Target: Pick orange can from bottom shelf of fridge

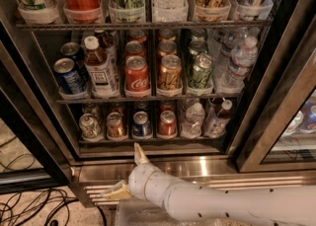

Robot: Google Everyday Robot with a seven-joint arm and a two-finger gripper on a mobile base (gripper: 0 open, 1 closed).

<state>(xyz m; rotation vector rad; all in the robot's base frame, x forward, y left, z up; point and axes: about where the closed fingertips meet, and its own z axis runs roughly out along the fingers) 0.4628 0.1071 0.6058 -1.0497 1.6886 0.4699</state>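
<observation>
Orange can [116, 126] stands second from the left in the front row of the bottom shelf [148, 142] of the fridge [207, 167], near 12 o'clock of your gripper [127, 173]. Your arm [222, 203] enters from 4 o'clock, low before the steel base. The claw is released, fingers splayed, holding nothing. The front row counts four cans and two bottles.

Jaws below bottom shelf [148, 142], path clear
</observation>
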